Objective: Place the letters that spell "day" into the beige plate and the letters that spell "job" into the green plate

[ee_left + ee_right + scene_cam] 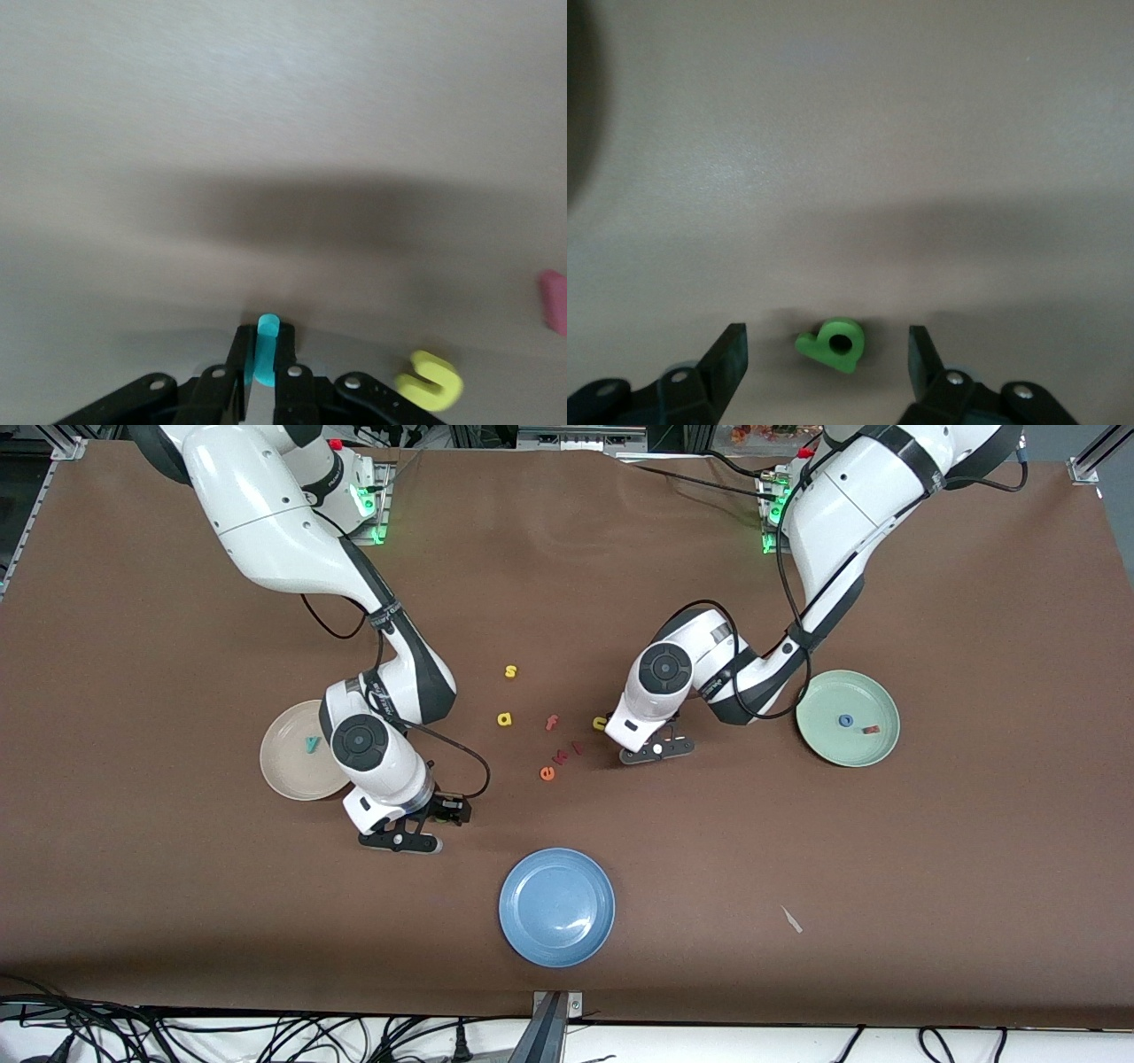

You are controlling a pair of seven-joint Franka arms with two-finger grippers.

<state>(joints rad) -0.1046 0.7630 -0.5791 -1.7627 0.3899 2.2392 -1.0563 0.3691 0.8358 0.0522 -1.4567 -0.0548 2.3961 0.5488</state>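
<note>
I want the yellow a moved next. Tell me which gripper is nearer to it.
Neither clearly. The left gripper, shut on the teal j, and the open right gripper, around the green d, look about equally far from the yellow a.

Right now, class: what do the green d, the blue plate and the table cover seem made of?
Green d: probably matte foam, thick with soft edges. Blue plate: likely plastic or melamine, smooth with faint sheen. Table cover: apparently brown cloth, matte with slight creases.

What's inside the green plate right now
In the green plate: the blue o and the pinkish-red b, lying apart. Nothing covers the plate; no j inside.
</note>
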